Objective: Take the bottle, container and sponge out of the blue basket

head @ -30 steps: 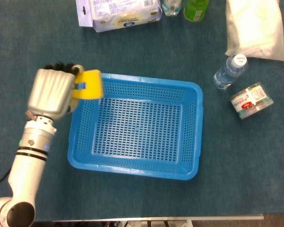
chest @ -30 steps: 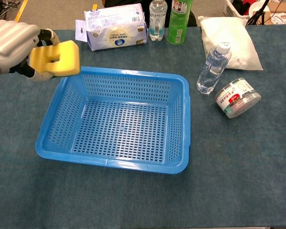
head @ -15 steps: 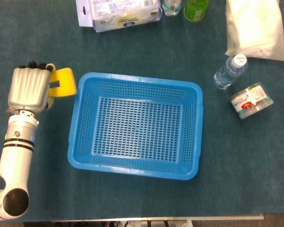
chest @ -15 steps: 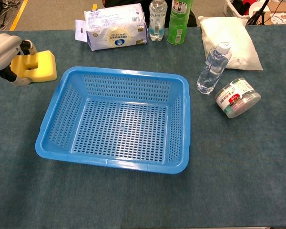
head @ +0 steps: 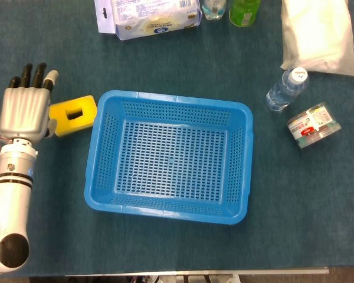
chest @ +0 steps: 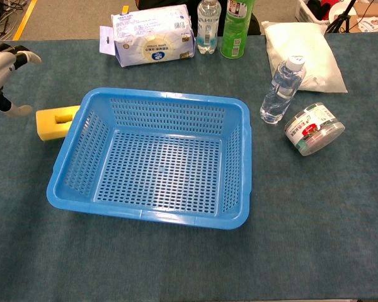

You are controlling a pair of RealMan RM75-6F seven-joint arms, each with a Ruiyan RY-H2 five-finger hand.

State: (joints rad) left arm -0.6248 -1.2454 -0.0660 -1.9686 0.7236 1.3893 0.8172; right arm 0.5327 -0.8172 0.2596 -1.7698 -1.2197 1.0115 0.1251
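The blue basket [head: 170,157] [chest: 152,157] stands in the middle of the table with nothing in it. A yellow sponge [head: 72,114] [chest: 55,121] lies on the cloth against the basket's left side. My left hand [head: 25,107] [chest: 1,68] hovers just left of the sponge, fingers spread and holding nothing. To the right of the basket stands a clear water bottle [head: 286,89] [chest: 280,90], and beside it a round clear container [head: 313,125] [chest: 314,129] lies on its side. My right hand is in neither view.
Along the far edge lie a pack of wipes [chest: 152,34], a clear bottle [chest: 208,25] and a green can [chest: 237,22]. A white bag [chest: 302,55] rests at the back right, behind the water bottle.
My left hand carried the sponge leftward off the basket rim, lowered it to the table and let go. The fingers have opened and the hand has drawn left.
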